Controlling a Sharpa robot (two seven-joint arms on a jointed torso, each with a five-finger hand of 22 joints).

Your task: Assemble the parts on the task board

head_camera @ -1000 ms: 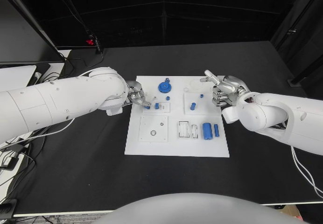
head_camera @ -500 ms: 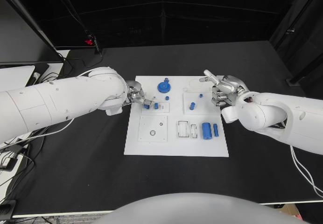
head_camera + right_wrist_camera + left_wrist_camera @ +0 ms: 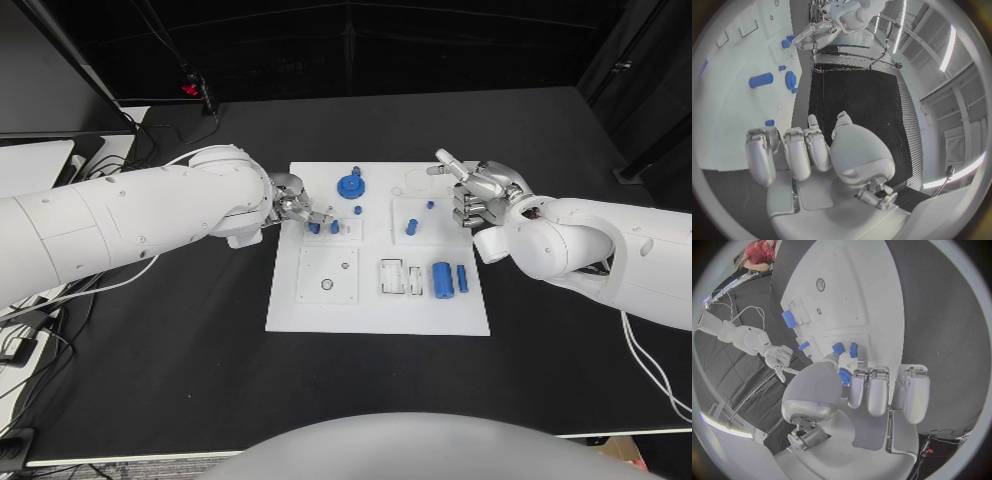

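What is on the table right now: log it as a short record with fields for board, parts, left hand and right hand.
board: white task board lying flat in the middle of the black table
parts: blue gear at the far end; blue cylinder lying near the board's right edge; small blue pegs between them
left hand: left hand over the board's left side, fingers curled at two small blue pieces; whether it grips them is unclear
right hand: right hand at the board's right edge, holding nothing, fingers partly curled

task board [image 3: 378, 300]: matt white | table [image 3: 188, 370]: matt black | arms: glossy white
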